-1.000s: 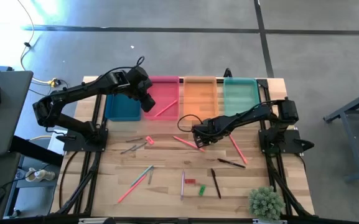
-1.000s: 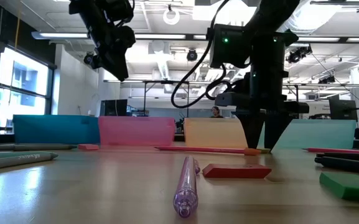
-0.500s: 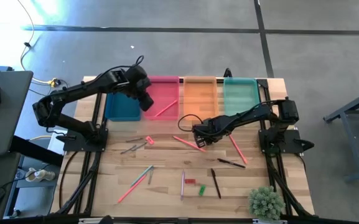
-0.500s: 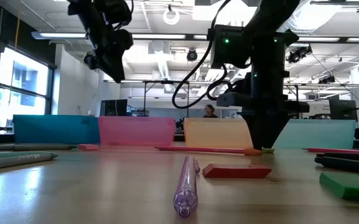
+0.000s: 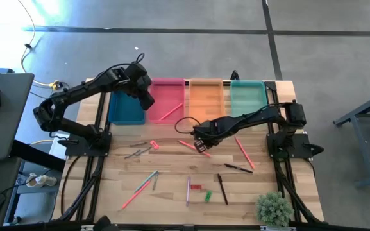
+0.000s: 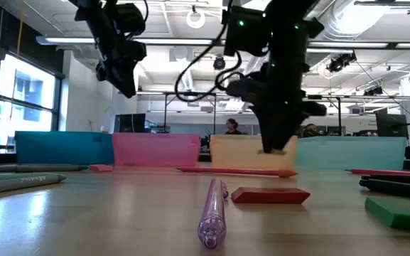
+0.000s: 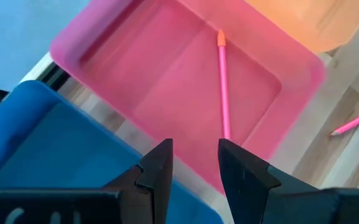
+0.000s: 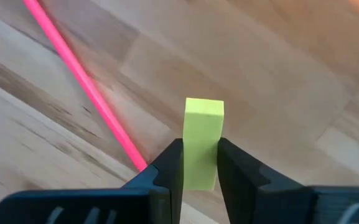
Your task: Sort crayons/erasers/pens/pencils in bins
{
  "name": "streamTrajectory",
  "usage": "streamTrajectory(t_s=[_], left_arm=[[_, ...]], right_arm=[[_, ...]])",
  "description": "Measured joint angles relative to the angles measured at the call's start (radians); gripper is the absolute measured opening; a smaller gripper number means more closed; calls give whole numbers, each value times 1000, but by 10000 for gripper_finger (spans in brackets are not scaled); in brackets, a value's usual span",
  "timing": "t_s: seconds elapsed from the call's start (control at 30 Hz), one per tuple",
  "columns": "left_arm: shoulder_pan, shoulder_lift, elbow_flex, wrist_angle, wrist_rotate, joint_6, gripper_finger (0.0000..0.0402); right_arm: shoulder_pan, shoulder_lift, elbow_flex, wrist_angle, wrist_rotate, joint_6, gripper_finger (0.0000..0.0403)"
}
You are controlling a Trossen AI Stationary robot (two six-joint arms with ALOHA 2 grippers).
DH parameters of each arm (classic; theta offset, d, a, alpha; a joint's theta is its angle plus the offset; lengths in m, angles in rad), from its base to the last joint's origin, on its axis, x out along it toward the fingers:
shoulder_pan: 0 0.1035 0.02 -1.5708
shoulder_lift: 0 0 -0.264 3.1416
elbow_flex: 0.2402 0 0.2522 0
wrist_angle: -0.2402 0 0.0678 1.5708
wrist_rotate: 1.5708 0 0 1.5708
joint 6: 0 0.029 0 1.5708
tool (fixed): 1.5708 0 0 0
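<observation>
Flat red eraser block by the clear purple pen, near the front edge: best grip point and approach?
Judging from the low view, the small flat red rectangular eraser lies flat, low and wide on the wooden table. Come straight down from above and close the jaws across its narrow width at mid-length. The clear purple pen lies close alongside, so keep the jaws narrow on that side.

Wooden table (image 5: 172, 186) seen from above. Four bins along far edge: teal bin (image 5: 124, 110), pink bin (image 5: 170, 101) with one pencil (image 5: 170, 113) inside, orange bin (image 5: 206, 99), mint bin (image 5: 247, 99). Left gripper (image 5: 144, 97) over teal/pink border. Right gripper (image 5: 199, 142) low over table centre beside a pink pencil (image 5: 188, 145). Pens, pencils, red eraser (image 5: 196, 187) and green eraser (image 5: 208, 196) scattered nearer. Small plant (image 5: 274, 208) at near right corner.
</observation>
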Motion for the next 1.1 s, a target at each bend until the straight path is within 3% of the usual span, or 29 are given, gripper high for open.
streamTrajectory(t_s=[0.4,0.57,1.1], left_arm=[[44,0,0,0,0,26,115],[42,0,0,0,0,26,115],[35,0,0,-46,23,-52,115]], right_arm=[[-94,-1,216,-66,99,-202,71],[-173,-3,291,-103,189,-278,71],[-436,55,311,-97,216,-422,71]])
